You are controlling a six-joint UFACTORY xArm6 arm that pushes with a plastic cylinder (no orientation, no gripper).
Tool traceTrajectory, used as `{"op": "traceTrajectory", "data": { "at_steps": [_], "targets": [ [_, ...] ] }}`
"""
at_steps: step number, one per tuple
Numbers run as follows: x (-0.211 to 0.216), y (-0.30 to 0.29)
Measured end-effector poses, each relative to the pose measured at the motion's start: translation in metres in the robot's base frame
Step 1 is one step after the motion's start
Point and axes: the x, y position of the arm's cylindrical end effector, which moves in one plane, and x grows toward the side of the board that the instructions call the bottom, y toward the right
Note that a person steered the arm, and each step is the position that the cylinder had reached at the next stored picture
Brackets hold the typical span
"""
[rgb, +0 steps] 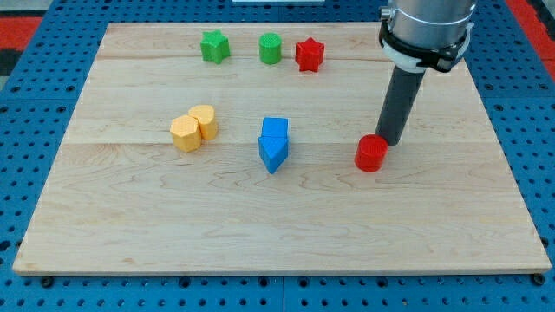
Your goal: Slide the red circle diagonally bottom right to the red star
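Tip of my rod [388, 141] touches red circle [371, 154] — no claw here; red star [309, 55] well apart.

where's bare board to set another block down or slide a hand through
Free: the strip along the view's bottom below the blue blocks and red circle; the left edge beside the yellow blocks. Crowded: the top row, green star, green circle, red star; my tip touches the red circle.
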Motion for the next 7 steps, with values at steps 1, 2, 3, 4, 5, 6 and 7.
{"op": "traceTrajectory", "data": {
  "at_steps": [1, 2, 3, 4, 5, 6, 7],
  "targets": [
    [0.003, -0.021],
    [0.003, -0.033],
    [0.003, -0.054],
    [0.007, -0.072],
    [0.027, -0.069],
    [0.029, -0.035],
    [0.042, -0.022]
  ]
}}
